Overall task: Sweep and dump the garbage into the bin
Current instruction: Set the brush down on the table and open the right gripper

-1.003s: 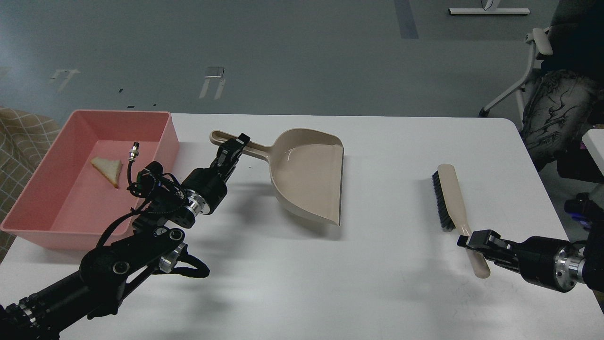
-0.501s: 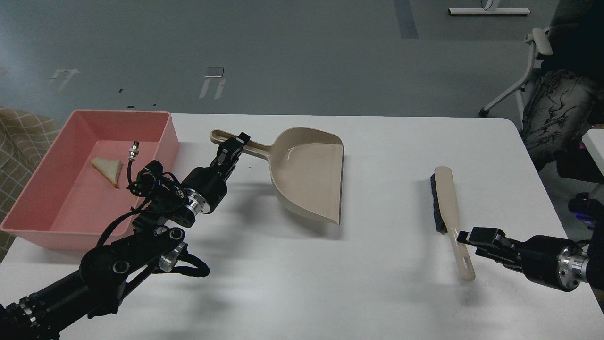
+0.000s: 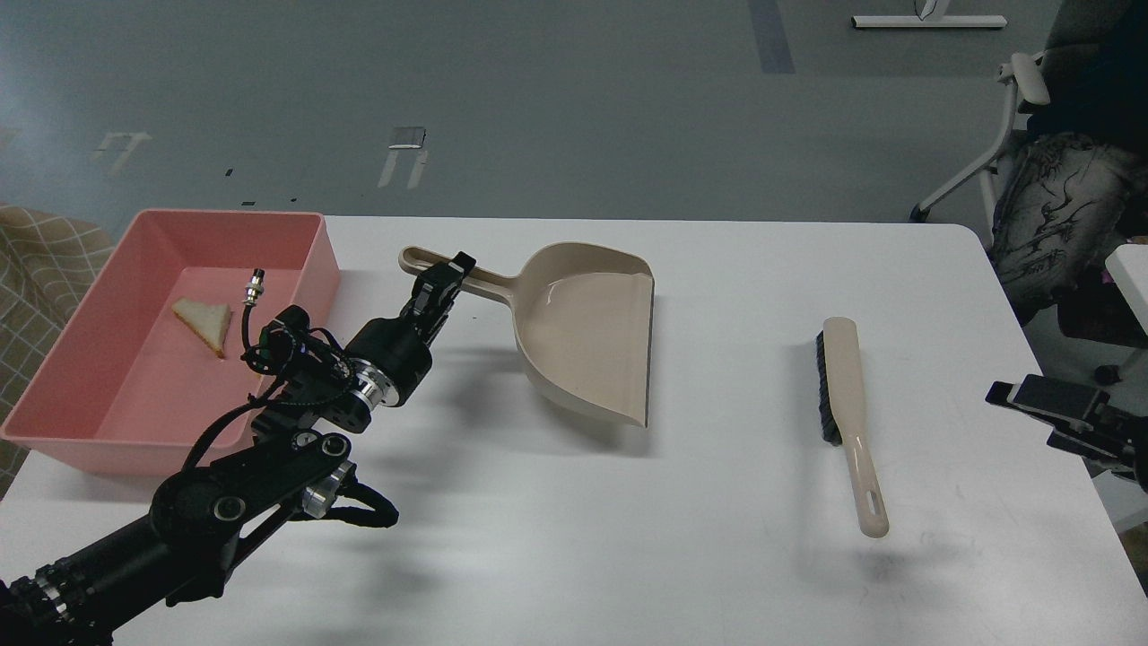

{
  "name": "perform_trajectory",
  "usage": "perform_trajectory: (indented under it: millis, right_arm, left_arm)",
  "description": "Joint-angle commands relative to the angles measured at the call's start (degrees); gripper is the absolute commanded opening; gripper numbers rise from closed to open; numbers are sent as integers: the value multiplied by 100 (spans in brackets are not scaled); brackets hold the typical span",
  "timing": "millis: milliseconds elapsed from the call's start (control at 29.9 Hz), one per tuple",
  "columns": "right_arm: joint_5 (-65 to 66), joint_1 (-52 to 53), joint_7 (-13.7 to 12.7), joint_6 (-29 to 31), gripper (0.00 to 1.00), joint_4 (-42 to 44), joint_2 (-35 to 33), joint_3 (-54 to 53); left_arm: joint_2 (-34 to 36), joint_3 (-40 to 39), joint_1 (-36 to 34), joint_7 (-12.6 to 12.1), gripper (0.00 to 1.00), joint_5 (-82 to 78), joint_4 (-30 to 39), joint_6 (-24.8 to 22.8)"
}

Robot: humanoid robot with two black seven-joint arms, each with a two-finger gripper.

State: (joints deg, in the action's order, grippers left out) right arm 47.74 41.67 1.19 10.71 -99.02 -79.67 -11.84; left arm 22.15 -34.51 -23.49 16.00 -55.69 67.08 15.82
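The salmon-pink bin [image 3: 316, 262] stands at the table's back left. The triangular white bread slice [image 3: 205, 322] lies inside it. The yellow sponge-like scrap is not in view. My left gripper [image 3: 446, 274] is shut on the handle of the beige dustpan [image 3: 587, 327], just right of the bin; the pan's mouth faces right. My right gripper [image 3: 1045, 414] is open and empty at the right edge of the view, apart from the beige brush [image 3: 847, 405] with black bristles, which lies on the table.
The white table [image 3: 717, 556] carries everything. A chair [image 3: 1031, 135] with dark cloth on it stands past the table's back right corner. A checkered fabric [image 3: 36, 260] is beyond the left edge, behind the bin.
My right gripper has let go of the brush handle and drawn back to the right. The brush has settled flat on the table. My left arm and the dustpan have not moved.
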Motion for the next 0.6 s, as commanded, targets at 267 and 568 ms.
perform_trajectory:
  millis: [267,568]
  right_arm:
    - [-897,61,-14,-104,96,251,285,-1337]
    - [-2058,69,83,-614,96,1341,1401,-2410]
  left_arm:
    - [-18,321,55,96,0,-3,-168,158]
    - [-123,366,64,114,0,-3,-370,167]
